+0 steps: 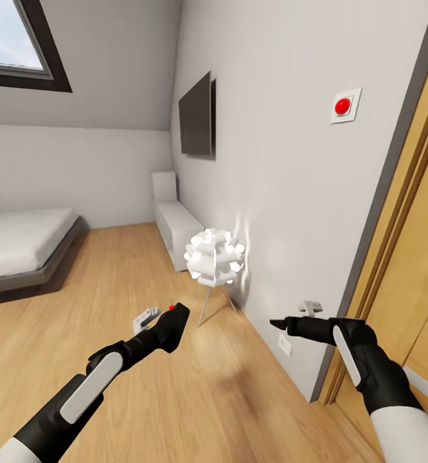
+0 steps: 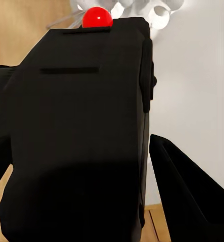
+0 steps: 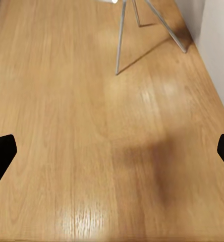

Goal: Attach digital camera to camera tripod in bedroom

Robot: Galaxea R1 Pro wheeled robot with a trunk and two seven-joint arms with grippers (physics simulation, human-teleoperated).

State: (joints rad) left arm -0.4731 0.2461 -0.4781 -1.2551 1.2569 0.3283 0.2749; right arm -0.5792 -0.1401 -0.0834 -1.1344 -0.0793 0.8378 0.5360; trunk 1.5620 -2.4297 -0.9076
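The left pincer (image 1: 173, 325) is clamped on the digital camera (image 1: 174, 326), held clear of the wood floor (image 1: 175, 399) in front of the robot. The camera's long axis runs up and away from the arm, toward the white lamp (image 1: 214, 256) and the wall (image 1: 285, 193); its red button (image 1: 171, 307) sits on the upper far end (in the left wrist view the black body (image 2: 87, 131) looms close, the button (image 2: 97, 17) at its far edge). The right pincer (image 1: 278, 324) hangs near the wall with its fingers spread apart, gripping nothing; its wrist view looks down on bare floor (image 3: 92, 141) and the lamp's thin metal legs (image 3: 121, 40). A low grey bed (image 1: 21, 247) lies to the left, under a skylight (image 1: 15, 38).
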